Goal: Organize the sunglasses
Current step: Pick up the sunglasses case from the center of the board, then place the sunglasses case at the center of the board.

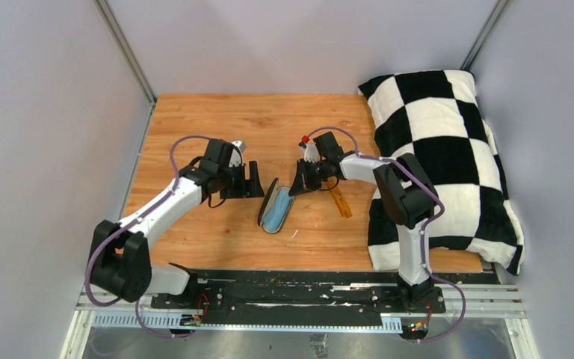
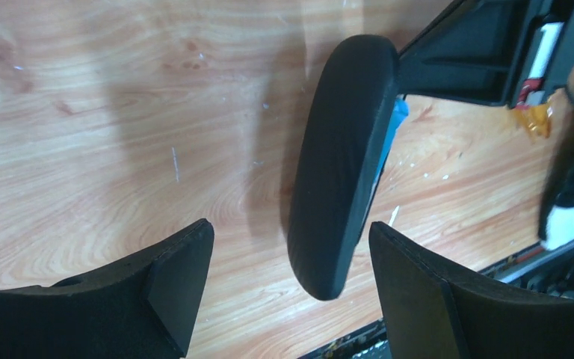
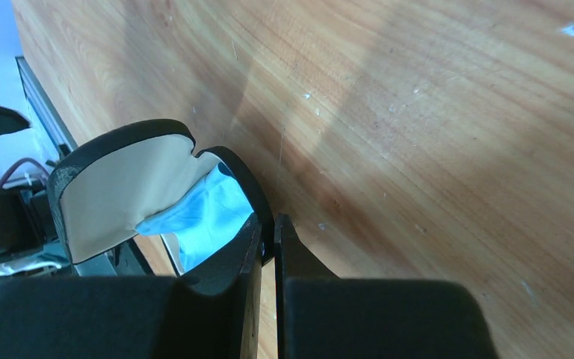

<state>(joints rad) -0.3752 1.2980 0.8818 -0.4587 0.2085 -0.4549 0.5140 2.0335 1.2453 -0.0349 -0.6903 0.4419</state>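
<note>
Nearest, the left tool [image 2: 290, 280] moves with fingers apart facing the black case [image 2: 344, 164], likely ready to steady it. A blue cloth [image 3: 202, 209] lines the case. The right tool [image 3: 267, 239] pinches its rim, apparently propping it open. The sunglasses [image 1: 339, 200] lie on the bench [image 1: 209, 120] just right of it.

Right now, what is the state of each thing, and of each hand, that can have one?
black case: open.
blue cloth: crumpled, inside the case.
sunglasses: lying on the table, outside the case.
left hand: open, holding nothing.
right hand: shut on the case's rim.
</note>
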